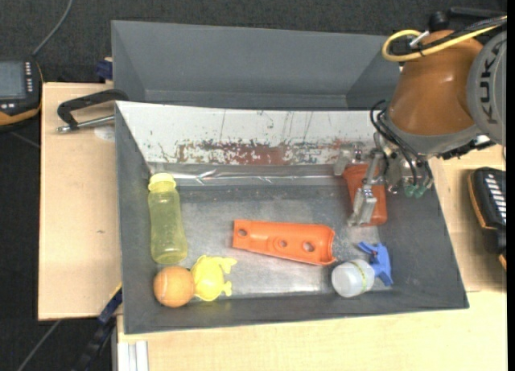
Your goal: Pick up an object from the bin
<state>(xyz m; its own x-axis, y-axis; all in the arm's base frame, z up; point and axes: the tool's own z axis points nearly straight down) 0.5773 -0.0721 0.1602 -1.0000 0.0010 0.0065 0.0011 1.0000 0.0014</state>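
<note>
The grey metal bin (133, 224) has a sloping, scuffed back wall, and its loose things lie spread across the floor rather than heaped. The robot arm (430, 92), with its rounded orange cover, reaches in from the right and hangs its gripper (368, 212) down into the bin's right rear corner. There the gripper sits right against a small red-orange block (355, 183) standing close to the back wall; whether it is spread or clamped on that block cannot be told, since the metal parts overlap the block. A long flat orange plastic piece with round holes (282, 242) lies in the middle of the floor, slightly tilted. A pale yellow-green translucent bottle with a yellow cap (166, 223) lies along the left wall. Near the front right lie a small white rounded bottle (351, 278) and, touching it, a blue plastic piece (380, 262). At the front left, a yellow toy figure (211, 278) lies just beside an orange ball (173, 286)
</note>
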